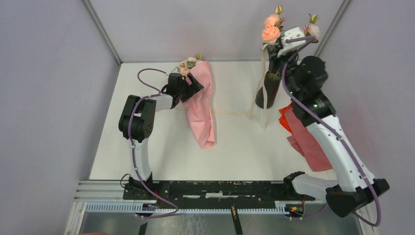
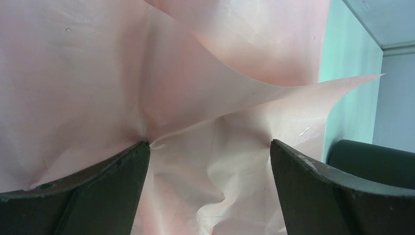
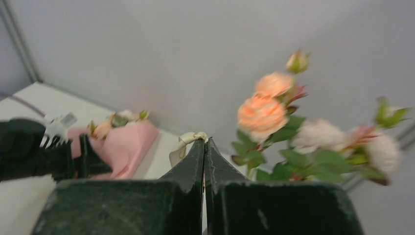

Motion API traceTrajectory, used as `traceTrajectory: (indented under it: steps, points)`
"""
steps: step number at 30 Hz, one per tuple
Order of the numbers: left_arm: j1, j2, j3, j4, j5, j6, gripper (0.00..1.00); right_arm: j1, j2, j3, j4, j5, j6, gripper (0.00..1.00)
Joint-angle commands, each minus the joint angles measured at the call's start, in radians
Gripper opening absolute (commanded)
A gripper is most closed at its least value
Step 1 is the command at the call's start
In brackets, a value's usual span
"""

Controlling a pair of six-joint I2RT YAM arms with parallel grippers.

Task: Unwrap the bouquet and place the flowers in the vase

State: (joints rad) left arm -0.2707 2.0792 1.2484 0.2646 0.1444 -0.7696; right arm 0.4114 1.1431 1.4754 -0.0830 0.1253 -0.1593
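The bouquet (image 1: 201,105) of light pink paper lies on the table, with small roses (image 1: 188,63) at its far end. My left gripper (image 1: 192,87) is open against it. In the left wrist view the paper (image 2: 205,98) fills the gap between the fingers (image 2: 98,188) of that gripper (image 2: 210,147). The black vase (image 1: 268,92) stands at the back right, with peach and cream flowers (image 1: 270,30) rising above it. Beside those flowers (image 3: 264,115), my right gripper (image 3: 204,142) is shut on the cream ribbon (image 3: 188,142). That gripper (image 1: 278,47) is high, and the ribbon (image 1: 264,105) hangs down to the table.
A darker pink-red cloth (image 1: 308,147) with an orange piece (image 1: 285,117) lies under the right arm. The ribbon's tail (image 1: 235,113) trails across the white table (image 1: 161,156) between bouquet and vase. Grey walls close in on three sides.
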Motion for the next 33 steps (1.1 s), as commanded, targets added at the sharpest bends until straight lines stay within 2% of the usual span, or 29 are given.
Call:
traceTrajectory:
  steps: [1,5,9,15,28,30,33]
  points:
    - [0.013,0.049,-0.031,-0.062,-0.023,0.001,1.00,0.001,0.013,-0.201,0.069,-0.177,0.109,0.00]
    - [0.013,0.050,-0.036,-0.062,-0.023,0.002,1.00,0.004,0.024,-0.410,0.163,-0.209,0.153,0.00]
    - [0.013,0.051,-0.040,-0.061,-0.027,0.002,1.00,0.007,0.046,-0.506,0.191,-0.185,0.148,0.00]
    - [0.013,0.064,-0.038,-0.054,-0.023,-0.003,1.00,0.020,0.127,-0.587,0.235,-0.232,0.158,0.00]
    - [0.013,0.071,-0.044,-0.047,-0.019,-0.003,1.00,0.031,0.338,-0.654,0.259,-0.106,0.158,0.00]
    - [0.013,0.072,-0.047,-0.048,-0.020,-0.003,1.00,0.032,0.344,-0.653,0.258,-0.096,0.184,0.00]
    - [0.014,0.071,-0.045,-0.053,-0.032,0.002,1.00,0.038,0.265,-0.665,0.257,-0.081,0.188,0.00]
